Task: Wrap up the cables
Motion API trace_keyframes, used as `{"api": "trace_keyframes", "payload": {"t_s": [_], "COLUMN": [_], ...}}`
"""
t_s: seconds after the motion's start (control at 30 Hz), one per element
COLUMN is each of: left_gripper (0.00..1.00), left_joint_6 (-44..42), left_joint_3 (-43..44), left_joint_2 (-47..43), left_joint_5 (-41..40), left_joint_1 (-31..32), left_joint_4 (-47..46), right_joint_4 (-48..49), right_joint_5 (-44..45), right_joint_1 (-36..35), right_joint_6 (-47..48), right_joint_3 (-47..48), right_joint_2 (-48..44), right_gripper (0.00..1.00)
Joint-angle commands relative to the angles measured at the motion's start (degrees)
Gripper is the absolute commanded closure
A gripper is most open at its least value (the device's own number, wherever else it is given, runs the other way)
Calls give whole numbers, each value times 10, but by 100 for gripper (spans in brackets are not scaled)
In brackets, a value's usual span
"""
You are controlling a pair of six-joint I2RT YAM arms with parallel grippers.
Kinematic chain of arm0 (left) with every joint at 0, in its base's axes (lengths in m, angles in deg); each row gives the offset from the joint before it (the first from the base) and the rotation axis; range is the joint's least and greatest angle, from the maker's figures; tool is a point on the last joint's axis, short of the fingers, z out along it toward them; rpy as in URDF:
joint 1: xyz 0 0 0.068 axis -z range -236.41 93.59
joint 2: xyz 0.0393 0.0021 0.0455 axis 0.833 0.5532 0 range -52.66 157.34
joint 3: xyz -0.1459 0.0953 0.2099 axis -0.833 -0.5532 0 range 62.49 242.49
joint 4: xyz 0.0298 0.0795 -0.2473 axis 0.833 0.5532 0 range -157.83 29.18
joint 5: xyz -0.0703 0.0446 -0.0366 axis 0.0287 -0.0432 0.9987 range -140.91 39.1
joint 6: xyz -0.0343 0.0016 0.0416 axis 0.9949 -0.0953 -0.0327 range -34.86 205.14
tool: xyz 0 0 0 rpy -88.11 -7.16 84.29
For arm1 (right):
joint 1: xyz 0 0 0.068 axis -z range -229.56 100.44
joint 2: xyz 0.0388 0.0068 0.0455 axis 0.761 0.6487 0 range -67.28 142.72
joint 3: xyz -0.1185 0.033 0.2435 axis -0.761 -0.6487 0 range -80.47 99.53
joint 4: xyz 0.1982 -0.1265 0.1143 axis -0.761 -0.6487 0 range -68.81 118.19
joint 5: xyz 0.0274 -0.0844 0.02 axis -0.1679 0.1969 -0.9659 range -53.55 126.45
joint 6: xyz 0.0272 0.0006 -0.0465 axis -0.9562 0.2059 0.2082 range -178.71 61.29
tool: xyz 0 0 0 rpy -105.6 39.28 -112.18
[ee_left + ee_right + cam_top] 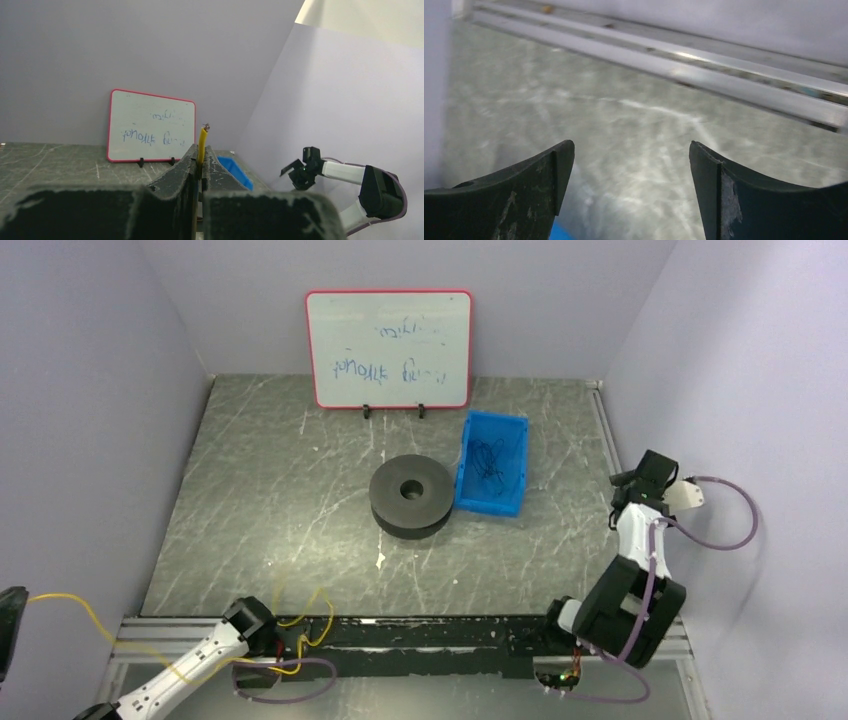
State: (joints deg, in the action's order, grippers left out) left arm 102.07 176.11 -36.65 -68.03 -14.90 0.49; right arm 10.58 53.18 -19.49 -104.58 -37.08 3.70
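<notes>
The thin yellow-orange wire cable point(202, 136) was pinched in the closed left gripper point(200, 150) at the near-left corner of the grey surface point(270, 500); the right gripper point(631, 150) was spread empty. Wrapping was judged unstarted, and its slack needed gathering next.

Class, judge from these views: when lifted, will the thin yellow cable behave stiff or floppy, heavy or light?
Probably floppy: the yellow cable sags in loose loops by the left arm. Likely light, being so thin. It might slip, since the shut left hand pinches it only near its end.
</notes>
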Motion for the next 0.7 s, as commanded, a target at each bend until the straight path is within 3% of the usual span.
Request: {"api": "trace_keyframes", "payload": {"t_s": [0.0,0.13,0.27,0.67], "left_gripper": [93,93,93,93], "left_joint_6": [12,18,28,29], "left_joint_3": [-30,-71,-108,-182], "left_joint_2": [-12,-8,11,103], "left_joint_5": [19,37,62,158], "left_joint_1": [37,37,37,37], "left_joint_4": [-31,-59,-82,-157], "right_joint_4": [23,31,100,307], "right_joint_5": [-38,-37,-87,-425], "right_joint_1": [-80,-197,-303,-503], "right_joint_6": [12,43,79,180], "right_joint_3": [52,107,115,111], "right_joint_2": [-46,-65,-88,-82], "right_gripper": [11,11,12,15]}}
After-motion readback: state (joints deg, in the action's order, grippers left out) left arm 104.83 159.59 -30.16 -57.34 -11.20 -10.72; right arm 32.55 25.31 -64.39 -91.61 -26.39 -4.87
